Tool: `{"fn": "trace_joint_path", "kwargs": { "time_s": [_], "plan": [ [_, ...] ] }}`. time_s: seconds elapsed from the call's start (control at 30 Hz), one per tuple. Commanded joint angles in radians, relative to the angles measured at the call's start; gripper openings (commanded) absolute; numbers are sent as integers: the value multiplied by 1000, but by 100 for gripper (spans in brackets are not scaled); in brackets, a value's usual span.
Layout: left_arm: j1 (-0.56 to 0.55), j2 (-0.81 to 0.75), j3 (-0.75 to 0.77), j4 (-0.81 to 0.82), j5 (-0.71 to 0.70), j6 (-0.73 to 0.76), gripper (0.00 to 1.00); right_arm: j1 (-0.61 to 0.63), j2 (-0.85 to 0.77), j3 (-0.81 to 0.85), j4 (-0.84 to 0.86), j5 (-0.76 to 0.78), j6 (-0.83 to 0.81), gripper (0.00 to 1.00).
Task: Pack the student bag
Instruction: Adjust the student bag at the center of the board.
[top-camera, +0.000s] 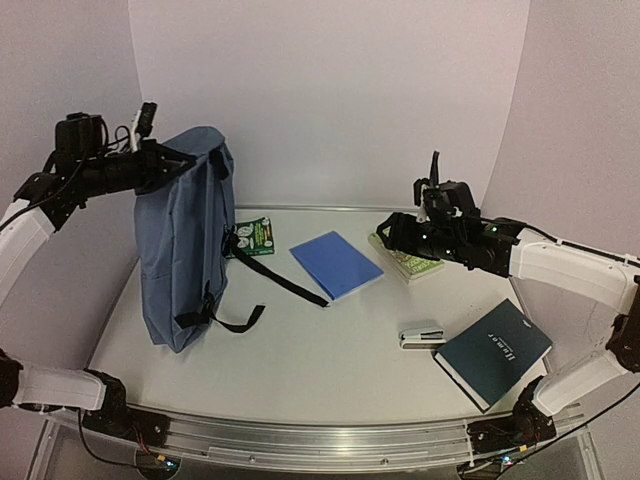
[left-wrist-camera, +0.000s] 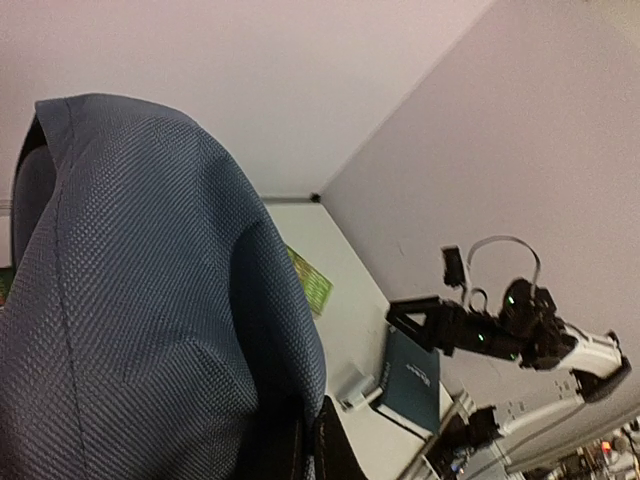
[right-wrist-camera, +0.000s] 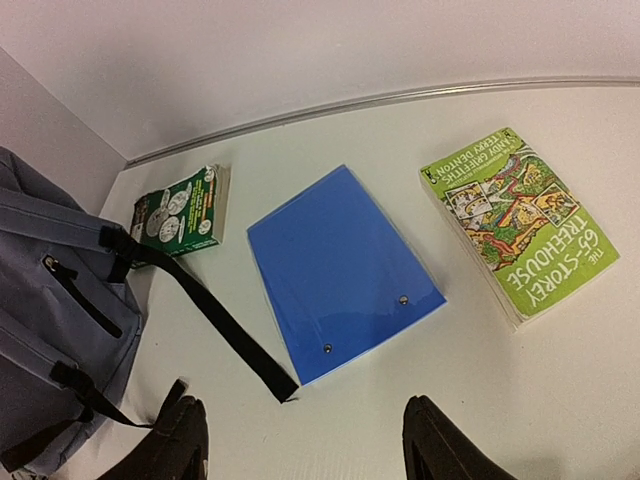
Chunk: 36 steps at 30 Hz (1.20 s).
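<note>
The student bag (top-camera: 185, 250), a big slate-blue fabric backpack with black straps, stands upright at the left of the table. My left gripper (top-camera: 178, 160) is shut on its top edge and holds it up. In the left wrist view the bag's fabric (left-wrist-camera: 130, 300) fills the left side and runs down into my dark fingers (left-wrist-camera: 335, 450) at the bottom edge. My right gripper (top-camera: 395, 232) hangs open above the table's right middle, with nothing between its fingertips (right-wrist-camera: 440, 450). It hovers just in front of a flat blue notebook (right-wrist-camera: 340, 270).
A green paperback (right-wrist-camera: 515, 225) lies right of the blue notebook (top-camera: 336, 263), and a small green book (top-camera: 253, 237) sits by the bag's strap (right-wrist-camera: 215, 325). A stapler (top-camera: 421, 334) and a dark teal book (top-camera: 493, 352) lie near the front right.
</note>
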<state>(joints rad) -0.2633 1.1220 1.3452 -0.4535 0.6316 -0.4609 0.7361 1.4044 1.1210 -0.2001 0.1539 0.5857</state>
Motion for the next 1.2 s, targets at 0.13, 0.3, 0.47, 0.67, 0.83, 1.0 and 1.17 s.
{"fn": "trace_joint_path", "kwargs": {
  "time_s": [0.13,0.3,0.47,0.67,0.83,1.0,1.17],
  "plan": [
    [-383,197,67,7,-131,132,0,4,-42,-7,5,92,52,68],
    [-563,325,48,16,-225,117,10,3,-85,-42,-17,182,87,74],
    [-639,377,-25,136,-86,23,66,3,-94,-53,-59,237,96,81],
    [-633,333,-62,138,-137,-24,95,4,-61,-55,-87,176,86,84],
    [-442,367,-78,-10,-287,-97,99,5,20,-78,-67,14,87,85],
    [-348,438,-119,-28,-460,-102,100,11,105,-115,5,-123,93,84],
    [-349,551,-116,79,-381,-158,98,28,197,-100,58,-219,77,79]
  ]
}}
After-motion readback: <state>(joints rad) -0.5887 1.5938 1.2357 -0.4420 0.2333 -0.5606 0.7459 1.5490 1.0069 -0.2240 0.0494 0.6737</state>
